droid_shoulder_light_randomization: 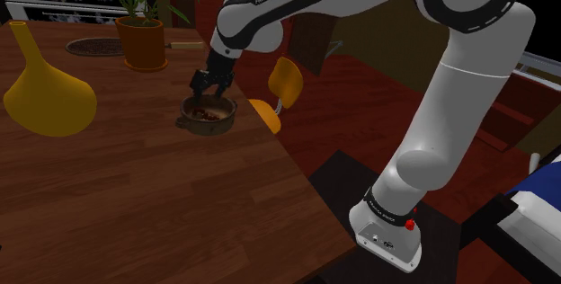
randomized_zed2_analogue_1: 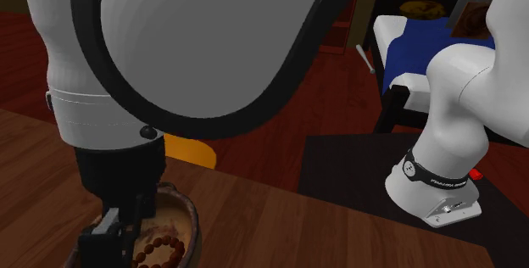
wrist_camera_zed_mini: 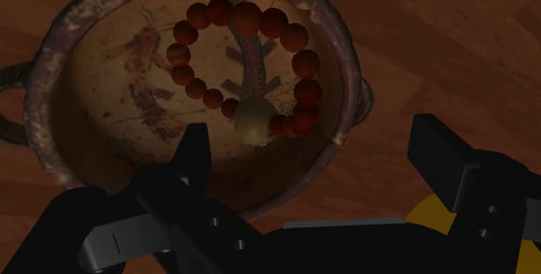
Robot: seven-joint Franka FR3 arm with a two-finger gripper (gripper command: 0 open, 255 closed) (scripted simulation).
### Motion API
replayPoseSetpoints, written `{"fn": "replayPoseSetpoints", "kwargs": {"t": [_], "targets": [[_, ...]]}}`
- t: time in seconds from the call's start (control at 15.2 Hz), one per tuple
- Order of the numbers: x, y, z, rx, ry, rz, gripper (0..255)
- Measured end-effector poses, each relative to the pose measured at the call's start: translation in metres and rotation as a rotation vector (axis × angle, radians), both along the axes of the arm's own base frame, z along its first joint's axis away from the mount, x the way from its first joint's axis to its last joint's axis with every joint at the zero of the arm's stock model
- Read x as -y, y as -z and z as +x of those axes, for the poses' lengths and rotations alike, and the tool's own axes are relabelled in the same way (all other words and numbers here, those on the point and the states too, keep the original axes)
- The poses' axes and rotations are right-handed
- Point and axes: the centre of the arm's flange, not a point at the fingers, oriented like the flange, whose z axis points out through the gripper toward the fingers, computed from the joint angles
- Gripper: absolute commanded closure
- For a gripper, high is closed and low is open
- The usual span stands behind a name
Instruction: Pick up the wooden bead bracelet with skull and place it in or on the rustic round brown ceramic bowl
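The bracelet [wrist_camera_zed_mini: 247, 64], a ring of reddish-brown beads with one pale round bead, lies flat inside the round brown bowl [wrist_camera_zed_mini: 74, 164], which has a painted pattern and small side handles. My gripper [wrist_camera_zed_mini: 316, 155] hangs just above the bowl, open, its fingers [wrist_camera_zed_mini: 192, 153] wide apart and touching nothing. In the shoulder view the gripper [droid_shoulder_light_randomization: 209, 86] stands over the bowl [droid_shoulder_light_randomization: 222, 122] near the table's right edge, with the beads [droid_shoulder_light_randomization: 207, 112] showing inside. In the second exterior view the bracelet [randomized_zed2_analogue_1: 161, 247] rests in the bowl [randomized_zed2_analogue_1: 188, 215] beside the black hand.
The bowl sits on a dark wooden table [droid_shoulder_light_randomization: 144, 201]. A yellow long-necked vase [droid_shoulder_light_randomization: 45, 93] and a potted plant [droid_shoulder_light_randomization: 142, 35] stand toward the shoulder view's left. An orange chair [droid_shoulder_light_randomization: 279, 89] is just past the table edge. The stand [droid_shoulder_light_randomization: 391, 237] is at lower right.
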Motion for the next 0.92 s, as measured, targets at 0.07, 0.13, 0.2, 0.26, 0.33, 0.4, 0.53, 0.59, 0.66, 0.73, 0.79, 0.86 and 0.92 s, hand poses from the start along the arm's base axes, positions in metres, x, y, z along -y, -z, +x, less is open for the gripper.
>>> {"fn": "replayPoseSetpoints", "kwargs": {"t": [0.07, 0.13, 0.2, 0.26, 0.33, 0.4, 0.53, 0.59, 0.66, 0.73, 0.79, 0.86, 0.92], "targets": [[-0.003, 0.007, 0.0, 0.01, -0.003, 0.005, 0], [-0.005, 0.012, 0.001, 0.015, -0.005, 0.008, 0], [-0.006, 0.017, 0.001, 0.017, -0.006, 0.01, 0], [-0.007, 0.022, 0.001, 0.019, -0.006, 0.01, 0], [-0.008, 0.027, 0.003, 0.019, -0.006, 0.011, 0], [-0.01, 0.032, 0.003, 0.019, -0.006, 0.011, 0], [-0.012, 0.038, 0.004, 0.02, -0.006, 0.011, 0], [-0.012, 0.039, 0.004, 0.02, -0.006, 0.011, 0], [-0.012, 0.039, 0.004, 0.02, -0.006, 0.011, 0], [-0.012, 0.04, 0.004, 0.02, -0.006, 0.011, 0], [-0.012, 0.04, 0.004, 0.02, -0.006, 0.011, 0], [-0.012, 0.04, 0.004, 0.02, -0.006, 0.011, 0], [-0.012, 0.04, 0.004, 0.02, -0.006, 0.011, 0]]}}
